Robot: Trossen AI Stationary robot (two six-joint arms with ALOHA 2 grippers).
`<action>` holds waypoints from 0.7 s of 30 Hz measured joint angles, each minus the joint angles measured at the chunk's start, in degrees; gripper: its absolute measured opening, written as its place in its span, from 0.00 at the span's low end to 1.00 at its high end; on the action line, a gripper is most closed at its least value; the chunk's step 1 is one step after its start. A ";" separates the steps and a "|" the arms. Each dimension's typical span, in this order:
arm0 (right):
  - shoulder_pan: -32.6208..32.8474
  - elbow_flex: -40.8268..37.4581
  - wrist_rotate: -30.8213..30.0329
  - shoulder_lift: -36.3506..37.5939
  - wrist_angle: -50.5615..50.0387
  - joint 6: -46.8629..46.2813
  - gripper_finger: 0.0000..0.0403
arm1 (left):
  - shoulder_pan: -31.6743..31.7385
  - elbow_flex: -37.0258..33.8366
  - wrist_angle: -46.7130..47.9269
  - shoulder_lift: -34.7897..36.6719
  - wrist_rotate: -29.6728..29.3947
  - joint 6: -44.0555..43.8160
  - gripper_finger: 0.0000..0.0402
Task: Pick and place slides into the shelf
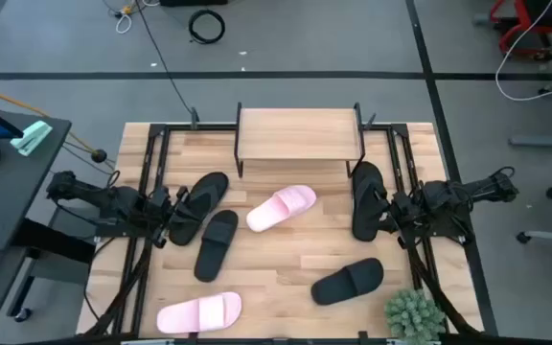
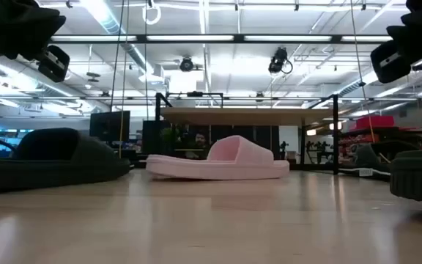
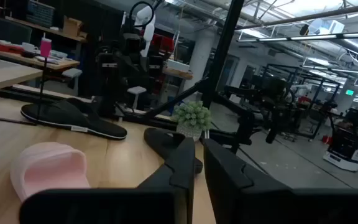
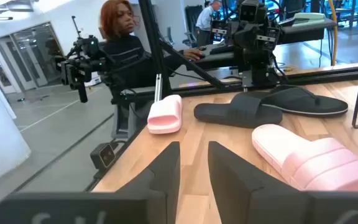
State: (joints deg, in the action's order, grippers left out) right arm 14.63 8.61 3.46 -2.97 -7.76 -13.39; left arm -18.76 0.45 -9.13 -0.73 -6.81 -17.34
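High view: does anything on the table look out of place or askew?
The six slides lie scattered at odd angles, none on the light wooden shelf. A black slide sits under the right gripper. A small green plant at the near right corner has no part in the job. Nothing looks damaged.

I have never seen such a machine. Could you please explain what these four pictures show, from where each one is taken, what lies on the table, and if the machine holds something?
It is a robot with two dark arms at a wooden table. One picture looks straight down, one looks level across the tabletop, and two come from cameras on the wrists. The left gripper and the right gripper wait at the table's two sides, and neither holds anything. On the table lie six slides, four black and two pink, plus a small green plant. At the far edge stands the shelf, with nothing on its top board.
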 joint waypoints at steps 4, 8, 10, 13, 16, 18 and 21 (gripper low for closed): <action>0.00 0.01 0.01 0.01 0.00 0.00 0.22 | 0.00 0.01 0.00 0.00 0.02 0.01 0.09; 0.00 0.01 0.00 -0.01 0.01 0.00 0.22 | 0.00 0.00 0.00 0.00 0.02 0.00 0.08; 0.00 0.01 0.00 -0.01 0.01 0.00 0.22 | 0.00 0.02 0.00 0.00 0.00 0.02 0.07; 0.00 0.01 0.00 0.00 0.00 0.00 0.22 | 0.00 0.01 0.00 0.00 0.00 0.03 0.07; 0.00 -0.01 0.00 0.01 -0.01 0.00 0.22 | 0.00 0.01 0.00 0.00 0.01 0.02 0.08; 0.00 0.01 0.00 0.01 0.01 0.02 0.22 | 0.00 0.01 0.00 0.00 0.00 0.02 0.09; 0.00 0.00 0.00 0.01 0.00 0.00 0.22 | 0.00 0.02 0.00 0.00 0.02 0.04 0.10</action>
State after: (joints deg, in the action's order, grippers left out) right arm 14.63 8.61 3.46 -2.96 -7.76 -13.39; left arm -18.76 0.47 -9.13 -0.73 -6.79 -17.30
